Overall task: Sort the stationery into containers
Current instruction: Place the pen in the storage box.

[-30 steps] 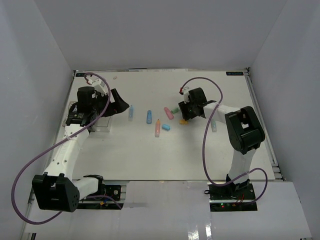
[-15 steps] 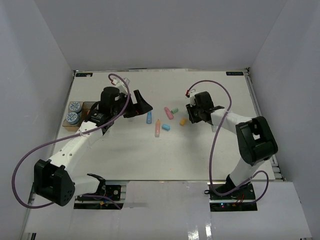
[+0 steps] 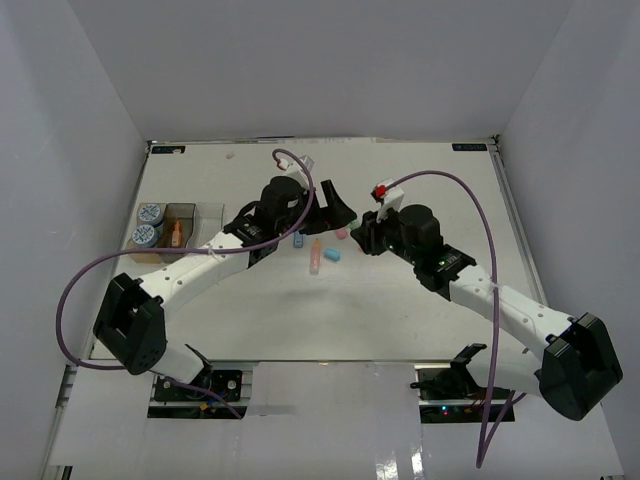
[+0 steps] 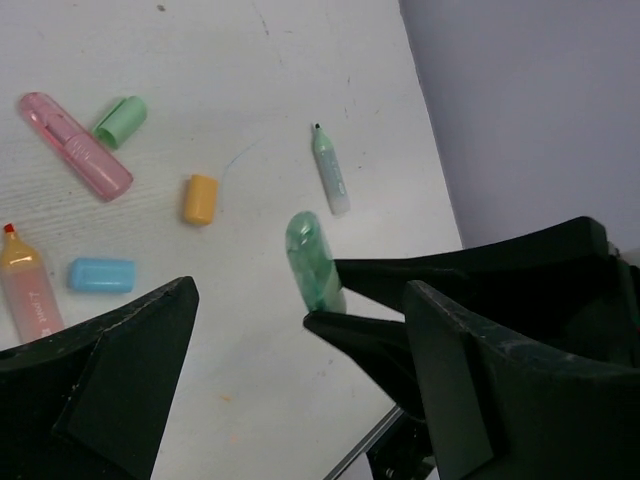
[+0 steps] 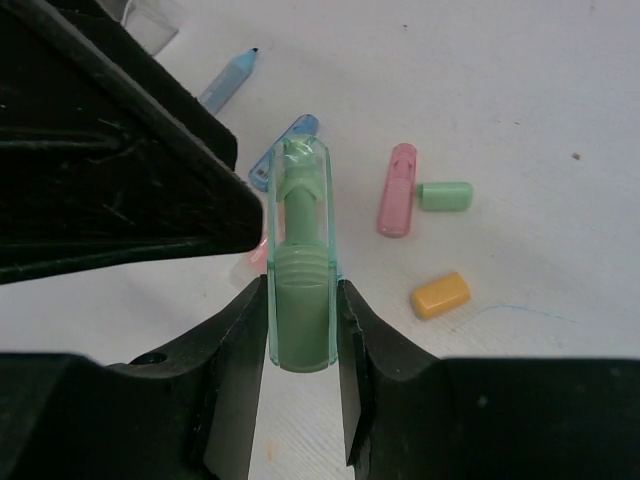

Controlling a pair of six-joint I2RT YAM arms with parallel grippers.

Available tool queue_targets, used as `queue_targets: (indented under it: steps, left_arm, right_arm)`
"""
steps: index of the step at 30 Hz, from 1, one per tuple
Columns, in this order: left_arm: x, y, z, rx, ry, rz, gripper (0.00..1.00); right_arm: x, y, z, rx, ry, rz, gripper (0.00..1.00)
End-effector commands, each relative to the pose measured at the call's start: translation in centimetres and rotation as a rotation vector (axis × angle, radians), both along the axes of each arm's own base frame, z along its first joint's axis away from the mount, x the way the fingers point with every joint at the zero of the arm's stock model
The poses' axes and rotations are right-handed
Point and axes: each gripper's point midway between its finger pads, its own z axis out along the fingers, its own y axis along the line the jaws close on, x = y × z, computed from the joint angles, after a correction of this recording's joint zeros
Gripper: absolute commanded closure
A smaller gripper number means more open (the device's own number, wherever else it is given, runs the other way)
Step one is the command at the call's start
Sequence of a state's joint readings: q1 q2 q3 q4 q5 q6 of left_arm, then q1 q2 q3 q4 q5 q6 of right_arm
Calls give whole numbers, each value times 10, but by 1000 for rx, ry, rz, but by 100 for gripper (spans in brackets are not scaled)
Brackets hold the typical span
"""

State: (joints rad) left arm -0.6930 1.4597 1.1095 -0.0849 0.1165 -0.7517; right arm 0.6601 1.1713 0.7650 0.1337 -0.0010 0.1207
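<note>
right gripper (image 5: 300, 300) was clamped on a green piece (image 5: 298, 200). both pads were squeezed against its sides and the clear capped end poked out past the fingertips. from above, that put the green piece near the middle of the table (image 3: 420, 190), just right of the left gripper (image 3: 325, 220).

the left gripper was wide open with nothing in it. in its wrist view the green piece showed up in the gap between its two fingers (image 4: 120, 390), touching neither one.

loose stuff was lying flat on the table around them:
- a pink piece (image 4: 75, 160) with a green cap (image 4: 120, 120) just beside its end
- an orange cap (image 4: 200, 198) on its own near those
- a blue cap (image 4: 100, 275) right next to a pink-orange piece (image 4: 25, 295)
- a mint pen (image 4: 330, 170) off to the side, apart from the rest
- a blue pen (image 5: 228, 80) further back behind the left gripper

the bins (image 3: 210, 225) sat in a row at the left edge of the table, well away from both grippers. the two rolls (image 3: 150, 213) were at the far left end of that row, and an orange piece (image 3: 177, 232) was in the bin next to them. couldn't tell from above whether anything else was in the bins.
</note>
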Motion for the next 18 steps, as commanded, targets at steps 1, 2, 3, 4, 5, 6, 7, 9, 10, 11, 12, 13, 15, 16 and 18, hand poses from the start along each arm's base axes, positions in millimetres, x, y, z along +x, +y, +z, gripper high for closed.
queue_targets:
  steps: [1, 2, 3, 4, 5, 6, 7, 9, 10, 11, 12, 13, 15, 16, 18]
  left_arm:
    - [10, -8, 37, -60, -96, 57, 6]
    - [9, -11, 39, -66, -102, 59, 8]
    - [8, -13, 38, -67, -102, 55, 10]
    - [12, -12, 34, -56, -102, 78, 12]
    - [11, -14, 32, -51, -98, 80, 15]
    - [12, -15, 30, -49, -96, 78, 20]
    - [11, -17, 29, -50, -90, 77, 22]
    - [9, -21, 25, -45, -85, 69, 30]
    - [8, -22, 22, -40, -77, 67, 36]
    - [8, -23, 20, -37, -73, 67, 40]
    - [7, -23, 19, -36, -70, 66, 43]
    - [5, -23, 15, -31, -60, 64, 50]
    - [5, -23, 13, -25, -53, 62, 59]
    - [4, -22, 11, -20, -49, 64, 69]
    - [4, -18, 11, -10, -54, 73, 84]
  right_arm:
    - [-8, 15, 27, 136, -46, 30, 71]
    - [-11, 18, 28, 142, -44, 38, 71]
    - [-11, 19, 27, 143, -41, 39, 71]
    - [-13, 20, 27, 145, -41, 42, 71]
    - [-14, 22, 28, 151, -41, 48, 71]
    - [-15, 23, 28, 157, -44, 51, 71]
    - [-16, 24, 29, 161, -45, 54, 71]
    - [-17, 25, 29, 168, -43, 54, 71]
    - [-18, 25, 29, 170, -44, 53, 71]
    - [-17, 24, 31, 176, -51, 48, 71]
    - [-17, 24, 32, 180, -53, 47, 71]
    - [-18, 24, 32, 181, -52, 47, 71]
    - [-17, 24, 35, 188, -59, 46, 71]
    - [-17, 24, 35, 189, -60, 46, 71]
    - [-17, 25, 35, 191, -57, 46, 70]
